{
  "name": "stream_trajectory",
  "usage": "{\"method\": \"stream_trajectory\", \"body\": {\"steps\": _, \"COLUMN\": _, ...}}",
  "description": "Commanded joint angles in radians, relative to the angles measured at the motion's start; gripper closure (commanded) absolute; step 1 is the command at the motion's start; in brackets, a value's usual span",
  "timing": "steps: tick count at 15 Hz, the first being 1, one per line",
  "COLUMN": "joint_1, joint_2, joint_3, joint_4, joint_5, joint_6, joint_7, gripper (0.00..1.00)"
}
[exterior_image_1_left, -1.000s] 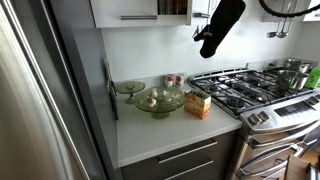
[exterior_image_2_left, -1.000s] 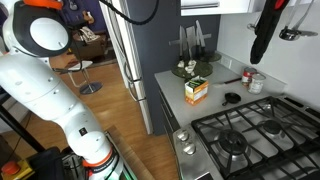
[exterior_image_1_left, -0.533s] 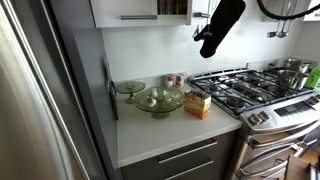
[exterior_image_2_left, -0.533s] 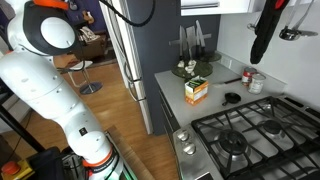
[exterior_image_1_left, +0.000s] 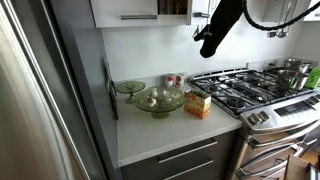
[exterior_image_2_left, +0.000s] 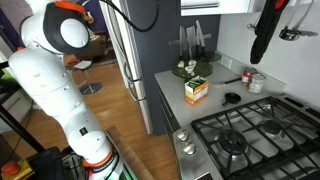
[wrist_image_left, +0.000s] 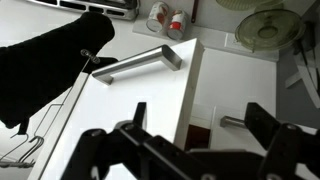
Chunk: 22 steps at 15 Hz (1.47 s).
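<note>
Up close in the wrist view, the end effector (wrist_image_left: 190, 150) is released, its dark, blocky fingers (wrist_image_left: 105, 150) spread wide and gripping nothing. Nearest to it is a straight brushed-metal bar handle (wrist_image_left: 140, 65), mounted on a smooth white cabinet door (wrist_image_left: 150, 115). Just beside the handle hangs a limp black cloth mitt (wrist_image_left: 50, 70), matte and soft-edged. Farther off on the pale table (wrist_image_left: 215, 80) stand two small red-and-white cans (wrist_image_left: 168, 20) and a round, ribbed glass dish (wrist_image_left: 262, 28).
</note>
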Motion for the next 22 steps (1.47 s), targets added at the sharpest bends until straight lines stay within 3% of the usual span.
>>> {"method": "stream_trajectory", "body": {"steps": 1, "joint_1": 0.007, "joint_2": 0.039, "joint_3": 0.018, "joint_4": 0.043, "joint_5": -0.093, "joint_6": -0.055, "joint_7": 0.052, "gripper": 0.00}}
{"method": "stream_trajectory", "body": {"steps": 13, "joint_1": 0.014, "joint_2": 0.124, "joint_3": 0.026, "joint_4": 0.102, "joint_5": -0.230, "joint_6": -0.098, "joint_7": 0.128, "gripper": 0.00}}
{"method": "stream_trajectory", "body": {"steps": 22, "joint_1": -0.001, "joint_2": 0.117, "joint_3": 0.008, "joint_4": 0.099, "joint_5": -0.247, "joint_6": -0.136, "joint_7": 0.141, "gripper": 0.00}}
